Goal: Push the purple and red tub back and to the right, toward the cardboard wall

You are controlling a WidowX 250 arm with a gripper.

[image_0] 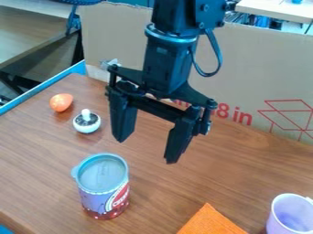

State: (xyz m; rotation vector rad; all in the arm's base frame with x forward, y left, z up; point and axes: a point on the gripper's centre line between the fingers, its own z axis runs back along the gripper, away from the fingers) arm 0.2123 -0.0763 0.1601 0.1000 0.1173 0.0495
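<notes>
The black two-finger gripper (147, 151) hangs empty, fingers wide apart. At seven o'clock from it, the purple-and-red cylindrical can with a grey lid (105, 194) stands upright; its round wall would suit centred fingers and an even, gentle squeeze.

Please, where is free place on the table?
Bare wood lies between the can and purple cup, behind the orange cloth; the pincer seems above part of it. Also left of the can. Tighter: far left, by the orange egg and white toy; near right, between cloth and cup.
</notes>
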